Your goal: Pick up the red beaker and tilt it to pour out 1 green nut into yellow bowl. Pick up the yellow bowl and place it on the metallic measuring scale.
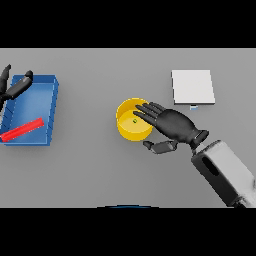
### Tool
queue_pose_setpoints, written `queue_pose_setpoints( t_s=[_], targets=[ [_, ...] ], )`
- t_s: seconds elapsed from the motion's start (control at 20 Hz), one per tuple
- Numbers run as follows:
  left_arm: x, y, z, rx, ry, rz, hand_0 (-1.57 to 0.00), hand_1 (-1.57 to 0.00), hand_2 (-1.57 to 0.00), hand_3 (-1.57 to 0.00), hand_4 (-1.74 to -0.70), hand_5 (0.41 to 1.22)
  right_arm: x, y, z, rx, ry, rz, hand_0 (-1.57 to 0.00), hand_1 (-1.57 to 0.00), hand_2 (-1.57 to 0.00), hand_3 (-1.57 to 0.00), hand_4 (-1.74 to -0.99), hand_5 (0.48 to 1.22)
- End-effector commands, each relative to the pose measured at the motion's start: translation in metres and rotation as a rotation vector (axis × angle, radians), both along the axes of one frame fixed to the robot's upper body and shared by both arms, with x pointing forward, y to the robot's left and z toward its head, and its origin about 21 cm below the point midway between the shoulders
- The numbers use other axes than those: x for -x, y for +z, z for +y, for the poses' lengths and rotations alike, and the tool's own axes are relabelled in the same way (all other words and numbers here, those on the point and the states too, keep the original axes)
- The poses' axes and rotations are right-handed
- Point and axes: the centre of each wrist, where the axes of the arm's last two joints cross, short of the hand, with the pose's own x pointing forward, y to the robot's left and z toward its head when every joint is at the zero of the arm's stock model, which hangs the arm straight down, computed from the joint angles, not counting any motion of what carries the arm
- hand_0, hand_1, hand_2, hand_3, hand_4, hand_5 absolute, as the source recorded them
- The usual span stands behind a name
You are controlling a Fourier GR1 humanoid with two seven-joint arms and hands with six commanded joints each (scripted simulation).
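The right hand [175,125] comes in from the lower right on its white and grey arm and sits at the right side of the yellow bowl [131,127]. Its fingers are straight and spread, reaching over the bowl's right rim, while the thumb points left just below the bowl's lower right edge; nothing is closed around the bowl, so the hand is open and holds nothing. Inside the bowl, a small green nut [134,120] lies on the floor near the fingertips. The bowl stands upright on the grey table [100,170]. Up and to the right of the bowl, well apart from it, lies the metallic measuring scale [193,86], a pale flat square plate. Far to the left of the bowl sits a blue tray [52,105], and the red beaker [22,130] lies on its side in the tray's lower part. The left hand [15,87] hangs over the tray's upper left corner with relaxed fingers, holding nothing.
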Motion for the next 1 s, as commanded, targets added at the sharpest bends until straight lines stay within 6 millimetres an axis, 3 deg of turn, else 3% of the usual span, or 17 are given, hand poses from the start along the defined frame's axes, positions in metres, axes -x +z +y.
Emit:
queue_pose_setpoints(
  t_s=[0.0, 0.15, 0.4, 0.95],
  targets=[
    [0.001, 0.000, 0.000, 0.006, -0.009, -0.006, 0.00, 0.00, 0.00, 0.00, -0.71, 0.680, -0.005, 0.005, 0.003, 0.039, 0.036, -0.003, 0.00, 0.00, 0.00, 0.00, -1.216, 0.706],
    [0.002, 0.004, 0.002, 0.015, -0.009, -0.018, 0.00, 0.00, 0.00, 0.00, -0.72, 0.684, -0.019, 0.009, 0.014, 0.151, 0.118, 0.002, 0.00, 0.00, 0.00, 0.00, -1.212, 0.705],
    [0.006, 0.001, 0.007, 0.021, -0.006, -0.006, 0.00, 0.00, 0.00, 0.00, -0.72, 0.687, -0.033, -0.001, 0.033, 0.319, 0.177, 0.037, 0.00, 0.00, 0.00, 0.00, -1.224, 0.703],
    [0.010, -0.002, 0.014, 0.030, -0.006, -0.021, 0.00, 0.00, 0.00, 0.00, -0.72, 0.688, -0.052, -0.009, 0.057, 0.481, 0.210, 0.108, 0.00, 0.00, 0.00, 0.00, -1.297, 0.753]
  ],
)
